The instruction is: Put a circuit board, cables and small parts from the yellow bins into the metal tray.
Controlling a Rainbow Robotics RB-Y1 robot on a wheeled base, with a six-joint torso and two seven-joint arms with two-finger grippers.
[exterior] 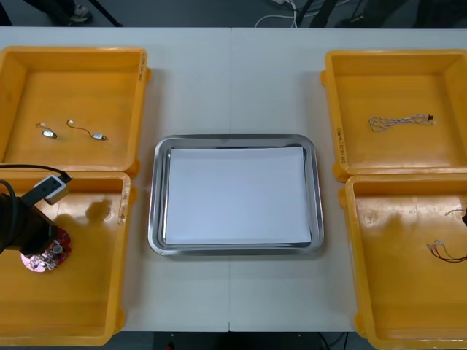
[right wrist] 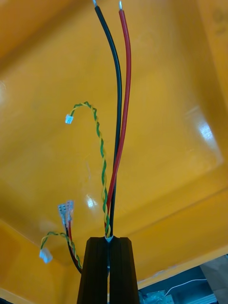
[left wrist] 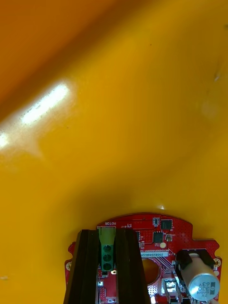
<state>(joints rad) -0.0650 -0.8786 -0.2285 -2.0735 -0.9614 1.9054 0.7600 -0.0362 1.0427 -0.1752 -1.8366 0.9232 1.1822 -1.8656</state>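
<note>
Light table; metal tray well apart from both grippers. Left gripper in near-left yellow bin, clamped on green terminal block of circuit board. Board likely rigid, fragile; block is the sound hold. Right gripper pinches cables, which look limp and light and run on past the fingertips.

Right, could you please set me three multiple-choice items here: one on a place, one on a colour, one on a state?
1. Where is the left end effector?
A) In the near left bin
B) Over the metal tray
C) In a right-hand bin
2. What colour is the tray's inside?
A) Red
B) White
C) Black
3. The right end effector is:
A) open
B) shut on a board
C) shut on cables

Answers: 1 A, it grips the circuit board lying there; 2 B, its floor is white; 3 C, wires rise from its closed grip.
</note>
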